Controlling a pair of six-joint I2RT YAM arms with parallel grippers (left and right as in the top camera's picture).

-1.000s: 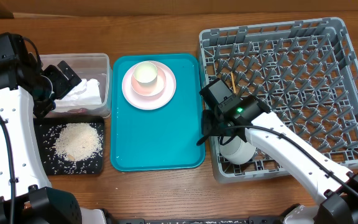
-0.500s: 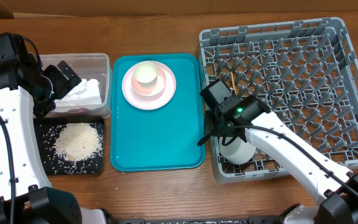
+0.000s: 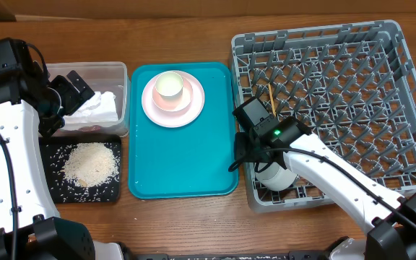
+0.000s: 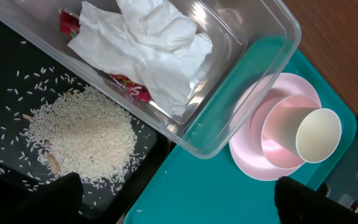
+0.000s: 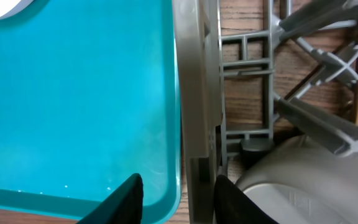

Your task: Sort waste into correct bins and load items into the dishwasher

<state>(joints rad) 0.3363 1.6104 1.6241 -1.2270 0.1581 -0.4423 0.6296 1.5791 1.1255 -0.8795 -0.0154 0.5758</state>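
Note:
A pink plate (image 3: 193, 101) on the teal tray (image 3: 186, 159) carries a pale bowl (image 4: 281, 127) with a cream cup (image 3: 170, 85) in it. White tissue (image 4: 148, 43) and a red wrapper (image 4: 129, 87) lie in the clear tub (image 3: 121, 72). Rice (image 3: 90, 164) is heaped on the black tray (image 3: 49, 191). My left gripper (image 4: 179, 208) hangs wide open above the tub, holding nothing. My right gripper (image 5: 178, 202) is open, straddling the left wall of the grey dish rack (image 3: 403, 87) and the teal tray's rim. A pale bowl (image 3: 276, 175) sits in the rack's front-left corner beside it. Chopsticks (image 3: 271, 97) lean among the pegs.
The teal tray lies between the bins and the rack, its right rim almost touching the rack wall (image 5: 194, 93). Stray rice grains (image 4: 5, 93) dot the black tray. Upright pegs (image 3: 338, 79) fill the rack floor. Bare wooden table (image 3: 193, 224) runs along the front.
My right gripper has slid slightly toward the table's front along the rack's left wall and its jaws have narrowed a little. The left arm has not moved.

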